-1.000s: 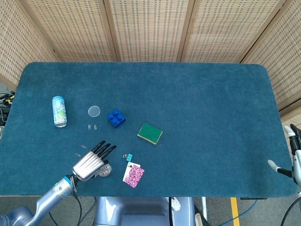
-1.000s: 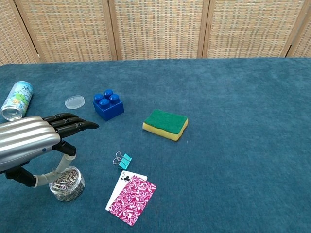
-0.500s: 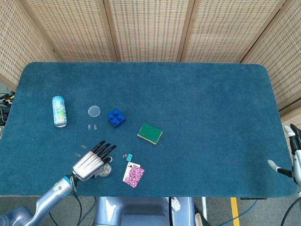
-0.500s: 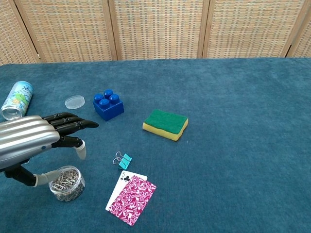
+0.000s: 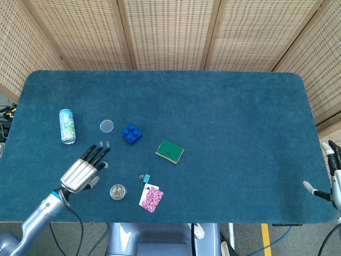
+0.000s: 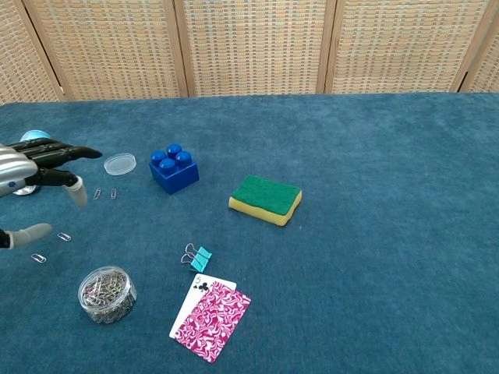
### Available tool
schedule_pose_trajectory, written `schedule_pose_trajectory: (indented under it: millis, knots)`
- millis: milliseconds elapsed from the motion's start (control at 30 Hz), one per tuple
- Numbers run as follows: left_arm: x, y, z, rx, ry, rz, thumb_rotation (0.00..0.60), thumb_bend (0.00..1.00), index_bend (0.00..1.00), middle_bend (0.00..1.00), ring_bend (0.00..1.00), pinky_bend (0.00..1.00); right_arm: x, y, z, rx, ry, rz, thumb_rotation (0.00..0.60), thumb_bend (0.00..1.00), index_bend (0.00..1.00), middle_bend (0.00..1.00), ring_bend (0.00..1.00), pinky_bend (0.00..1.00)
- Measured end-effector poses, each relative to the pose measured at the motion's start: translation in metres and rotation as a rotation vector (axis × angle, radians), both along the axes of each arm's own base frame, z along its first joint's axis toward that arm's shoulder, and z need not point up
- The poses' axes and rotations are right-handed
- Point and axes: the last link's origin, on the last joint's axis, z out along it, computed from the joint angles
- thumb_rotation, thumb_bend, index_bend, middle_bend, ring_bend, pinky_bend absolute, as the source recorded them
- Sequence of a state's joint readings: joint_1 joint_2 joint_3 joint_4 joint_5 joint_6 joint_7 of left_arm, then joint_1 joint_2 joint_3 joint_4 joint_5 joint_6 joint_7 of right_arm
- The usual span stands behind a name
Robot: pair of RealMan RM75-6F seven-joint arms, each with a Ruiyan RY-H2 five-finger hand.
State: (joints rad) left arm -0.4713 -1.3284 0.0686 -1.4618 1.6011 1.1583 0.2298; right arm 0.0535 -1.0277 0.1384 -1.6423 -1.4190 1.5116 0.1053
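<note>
At seven o'clock on the table [image 5: 213, 106], left hand [image 5: 80, 172] hovered, fingers spread and holding nothing, over loose paper clips [image 6: 104, 193]. Clip jar [image 5: 118, 192] stood at its four o'clock (uncapped). Risk: a careless sweep could scatter clips.

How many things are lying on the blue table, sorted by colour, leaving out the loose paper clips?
Blue: 2, the blue toy brick and small teal binder clip.
Green: 2, the green-and-yellow sponge and pale green drink can.
Clear: 2, the round clear lid and clear tub of paper clips.
Pink: 1, the pink-backed playing cards.
Total: 7.
</note>
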Motion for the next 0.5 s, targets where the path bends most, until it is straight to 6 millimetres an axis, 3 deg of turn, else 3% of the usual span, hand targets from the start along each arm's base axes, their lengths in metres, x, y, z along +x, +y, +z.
schedule_pose_trajectory:
  millis: [267, 500]
  knots:
    - [-0.051, 0.016, 0.006, 0.029, -0.006, 0.145, 0.6, 0.42, 0.41, 0.0, 0.0, 0.0, 0.001, -0.001, -0.002, 0.005, 0.011, -0.002, 0.6, 0.0, 0.0, 0.0, 0.0, 0.0]
    - [-0.064, 0.013, -0.009, -0.003, -0.058, 0.169, 0.6, 0.4, 0.43, 0.0, 0.0, 0.0, 0.0, -0.001, -0.003, 0.008, 0.011, -0.004, 0.6, 0.0, 0.0, 0.0, 0.0, 0.0]
